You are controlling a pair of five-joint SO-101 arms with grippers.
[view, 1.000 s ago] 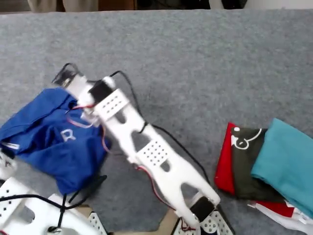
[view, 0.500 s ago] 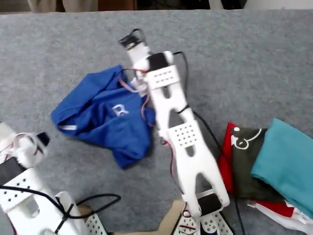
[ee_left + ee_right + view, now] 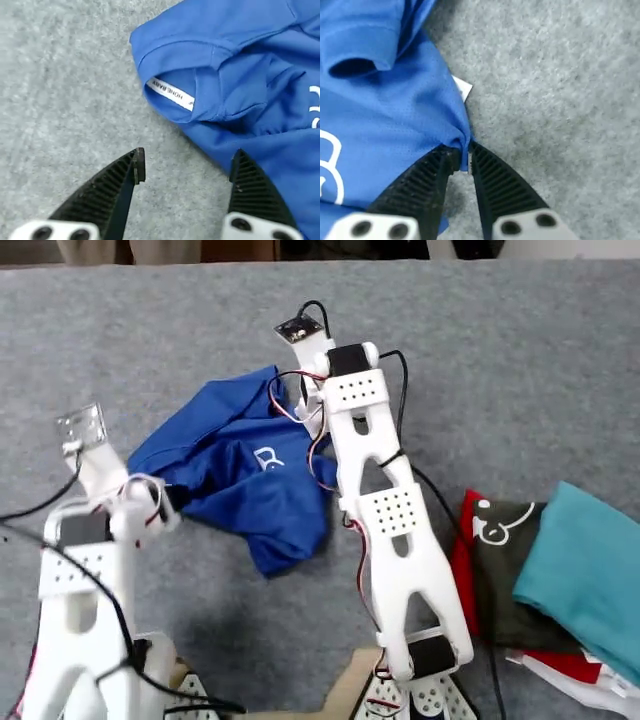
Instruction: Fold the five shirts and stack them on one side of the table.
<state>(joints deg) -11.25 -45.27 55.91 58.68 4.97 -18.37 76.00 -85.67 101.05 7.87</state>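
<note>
Right wrist view — right hand clenched on blue shirt; left hand released.

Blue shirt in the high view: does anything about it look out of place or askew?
Yes. The blue shirt lies crumpled in a bunched heap on the grey table, not flat or folded. The right gripper pinches one edge of it; the left gripper is open just short of the collar.
</note>
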